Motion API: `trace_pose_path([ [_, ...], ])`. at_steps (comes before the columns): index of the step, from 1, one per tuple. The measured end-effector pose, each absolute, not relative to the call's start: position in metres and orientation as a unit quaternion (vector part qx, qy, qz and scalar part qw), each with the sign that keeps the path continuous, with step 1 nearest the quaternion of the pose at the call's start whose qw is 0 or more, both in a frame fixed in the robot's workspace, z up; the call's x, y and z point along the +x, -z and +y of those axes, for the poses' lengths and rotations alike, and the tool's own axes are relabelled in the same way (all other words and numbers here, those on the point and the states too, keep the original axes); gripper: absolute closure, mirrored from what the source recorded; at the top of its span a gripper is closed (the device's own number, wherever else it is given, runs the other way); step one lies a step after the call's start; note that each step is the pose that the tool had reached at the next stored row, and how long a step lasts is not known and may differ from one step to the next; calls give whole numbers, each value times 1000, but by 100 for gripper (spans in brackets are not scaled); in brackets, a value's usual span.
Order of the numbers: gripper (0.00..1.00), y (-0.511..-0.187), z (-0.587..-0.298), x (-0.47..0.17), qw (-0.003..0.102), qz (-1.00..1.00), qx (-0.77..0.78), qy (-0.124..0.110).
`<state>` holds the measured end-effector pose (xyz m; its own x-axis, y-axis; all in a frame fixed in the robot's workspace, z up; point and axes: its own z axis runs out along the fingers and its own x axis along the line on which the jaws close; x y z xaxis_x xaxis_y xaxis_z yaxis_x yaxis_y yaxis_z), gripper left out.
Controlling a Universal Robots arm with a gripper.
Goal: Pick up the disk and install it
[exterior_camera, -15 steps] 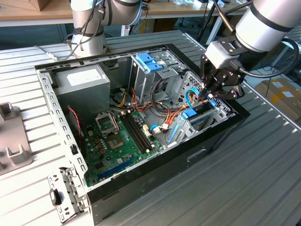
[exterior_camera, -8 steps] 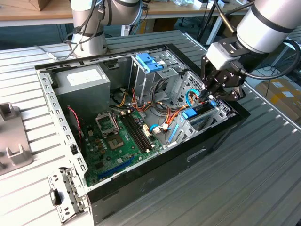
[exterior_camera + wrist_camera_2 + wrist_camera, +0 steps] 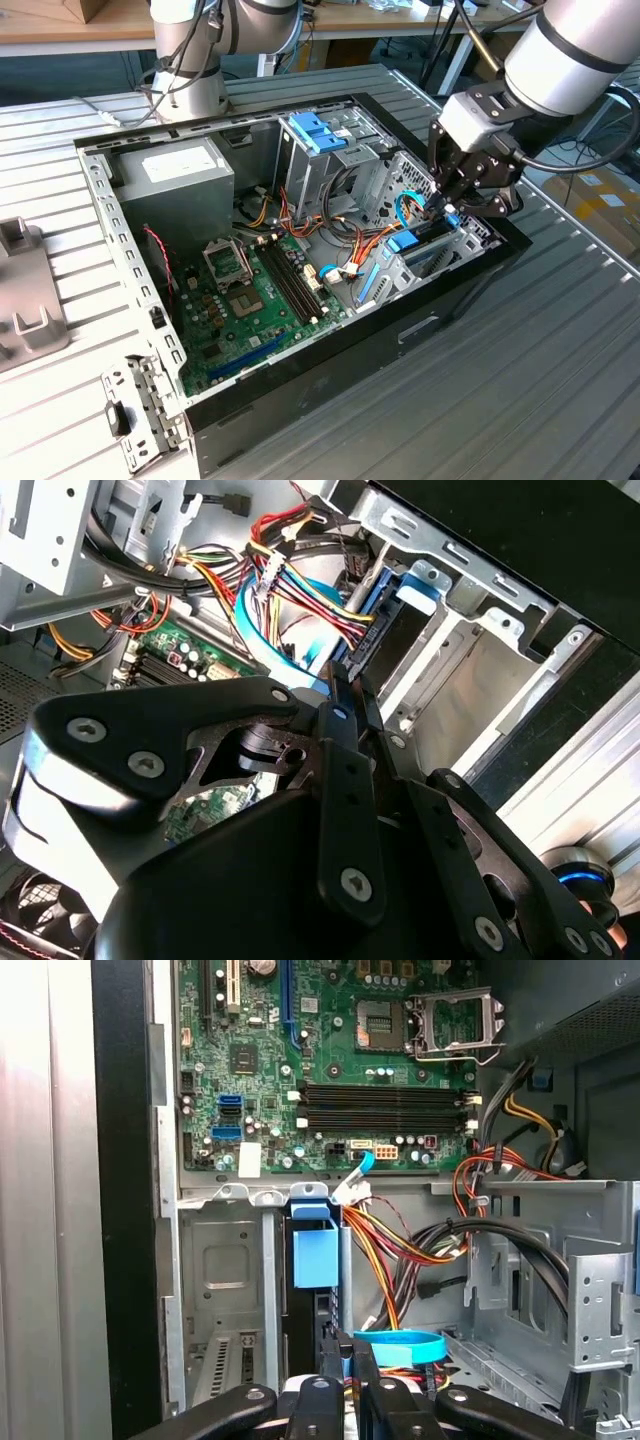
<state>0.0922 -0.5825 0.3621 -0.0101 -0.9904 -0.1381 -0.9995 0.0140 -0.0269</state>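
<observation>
Disk (image 3: 314, 1260) mostly buried in bay, just blue end tab showing. Pincer (image 3: 345, 1360) base cut off by first wrist view's edge; fingertips (image 3: 340, 685) hide disk's near end, grip unclear.

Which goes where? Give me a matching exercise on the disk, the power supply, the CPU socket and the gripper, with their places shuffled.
1 disk
2 power supply
3 CPU socket
4 gripper

A beside the memory slots
B in the case corner at the exterior view's left
C over the drive bay, jaws shut
D on edge in the drive bay, light-blue bracket showing

Pairs: 1-D, 2-B, 3-A, 4-C
</observation>
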Motion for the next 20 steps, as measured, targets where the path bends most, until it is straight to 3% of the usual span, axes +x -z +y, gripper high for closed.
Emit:
trace_pose_path([
  [20,84,-358,-587,94,58,692,-718,-41],
])
